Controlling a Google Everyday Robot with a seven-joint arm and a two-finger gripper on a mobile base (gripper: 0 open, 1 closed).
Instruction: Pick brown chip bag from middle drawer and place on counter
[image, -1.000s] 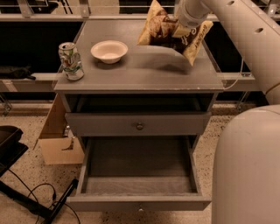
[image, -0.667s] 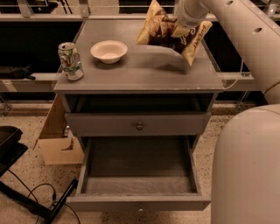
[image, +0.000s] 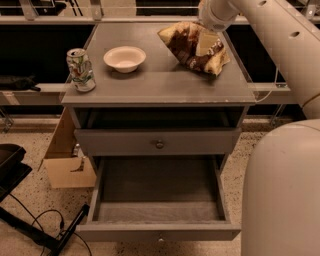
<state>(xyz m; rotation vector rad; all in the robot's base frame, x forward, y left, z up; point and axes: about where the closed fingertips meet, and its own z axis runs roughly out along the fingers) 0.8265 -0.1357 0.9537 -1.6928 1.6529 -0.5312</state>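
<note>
The brown chip bag lies tilted on the right rear part of the counter, its lower edge touching the top. My gripper reaches down from the upper right and is open just above the bag's upper right part; a pale finger shows against the bag. The middle drawer is pulled wide open below, and its grey inside is bare.
A green-and-white can stands at the counter's left front and a white bowl behind it. A closed drawer front with a round knob sits above the open drawer. A cardboard box and cables lie on the floor at left. My pale body fills the lower right.
The bag has come down from a raised, more upright pose and now lies flatter on the counter. The gripper has opened and stayed at about the same height.
</note>
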